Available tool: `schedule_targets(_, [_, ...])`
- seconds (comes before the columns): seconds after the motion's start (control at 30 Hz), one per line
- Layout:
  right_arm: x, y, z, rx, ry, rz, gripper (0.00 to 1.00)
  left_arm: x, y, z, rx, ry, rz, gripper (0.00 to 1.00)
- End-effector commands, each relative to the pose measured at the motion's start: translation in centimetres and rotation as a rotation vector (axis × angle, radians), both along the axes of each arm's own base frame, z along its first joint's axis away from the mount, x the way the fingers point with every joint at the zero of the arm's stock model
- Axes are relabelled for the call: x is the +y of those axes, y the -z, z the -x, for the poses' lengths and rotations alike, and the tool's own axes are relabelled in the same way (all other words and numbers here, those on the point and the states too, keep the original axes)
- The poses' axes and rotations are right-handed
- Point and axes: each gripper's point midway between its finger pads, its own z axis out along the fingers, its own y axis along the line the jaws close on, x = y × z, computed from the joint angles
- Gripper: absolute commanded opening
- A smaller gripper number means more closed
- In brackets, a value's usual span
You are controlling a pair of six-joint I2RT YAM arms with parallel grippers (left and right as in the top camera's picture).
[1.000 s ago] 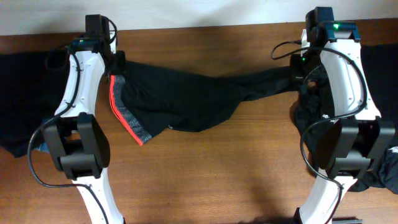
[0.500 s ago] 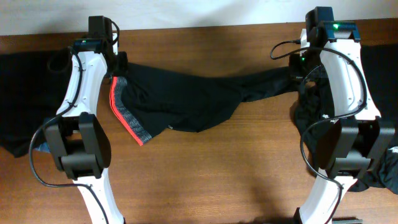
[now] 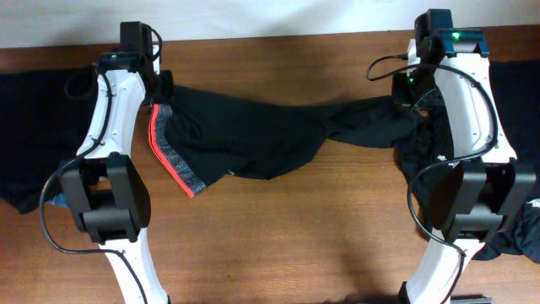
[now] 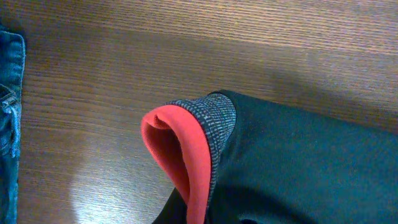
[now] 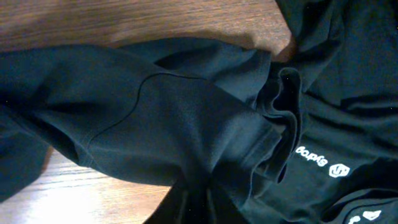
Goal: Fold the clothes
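Observation:
Long black trousers [image 3: 261, 131] hang stretched between my two grippers across the back of the table. Their red-edged grey waistband [image 3: 171, 154] droops at the left, and it shows in the lower middle of the left wrist view [image 4: 199, 140]. My left gripper [image 3: 162, 87] is shut on the waistband's top corner; its fingers are hidden under fabric. At the other end, my right gripper [image 3: 407, 93] is shut on the leg end [image 5: 186, 124], which bunches up toward the bottom of the right wrist view. Another black garment with a white logo [image 5: 320, 160] lies just beside that grip.
More black clothes are heaped under the right arm [image 3: 422, 148] and lie at the table's right edge [image 3: 516, 93] and left edge [image 3: 25, 127]. Blue denim [image 4: 9, 93] shows at the left of the left wrist view. The wooden table [image 3: 278, 236] extends in front.
The left gripper shifted slightly back and right with the waistband. Near the right gripper the leg now hangs wider and lower. Both arms otherwise hold still.

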Motion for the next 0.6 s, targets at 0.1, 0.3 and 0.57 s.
schedule_targets(0.1, [-0.2,0.5,-0.1,0.01,0.011,-0.007,0.04,0.3,0.1,0.4,0.013,-0.02,-0.009,0.02])
schedule_targets(0.3, [-0.9,-0.9,-5.2,-0.206,0.013,0.023,0.04,0.8,-1.3,-2.4,-0.116,-0.029,-0.013,0.02])
schedule_targets(0.57, [-3.9,-3.4,-10.0,-0.444,0.183,0.084,0.9,3.9,-5.3,-7.4,-0.41,-0.246,0.1,0.49])
